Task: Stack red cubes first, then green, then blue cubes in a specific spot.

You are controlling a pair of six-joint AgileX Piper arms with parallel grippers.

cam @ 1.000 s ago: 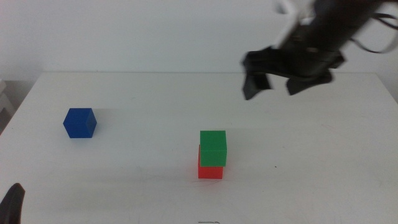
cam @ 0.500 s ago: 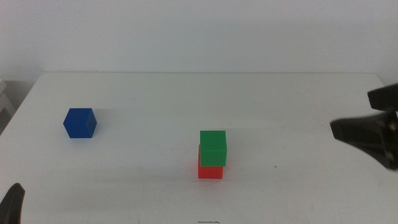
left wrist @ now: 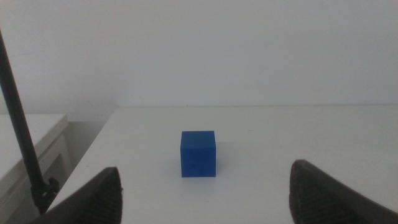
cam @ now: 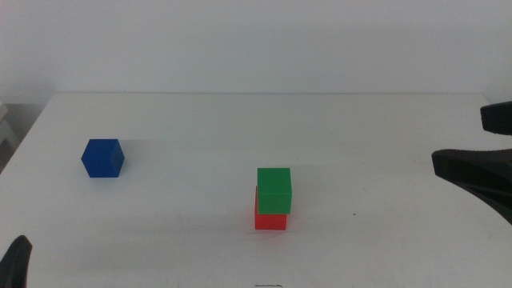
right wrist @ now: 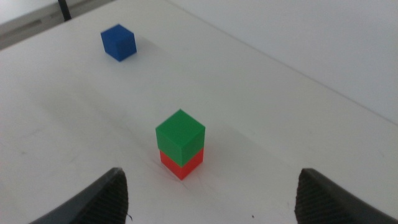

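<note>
Left gripper (left wrist: 202,199) of mine stands wide and empty, the small matte blue cube (left wrist: 198,153) dead ahead at twelve o'clock. At the table's right edge, my right gripper (cam: 488,164), also spread empty, lies much farther from it.

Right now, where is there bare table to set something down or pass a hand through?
Bare table lies between the blue cube and the green cube stacked on the red cube, and along the far edge. It is tighter right of the stack, where the open right gripper waits. The open left gripper faces the blue cube.
</note>
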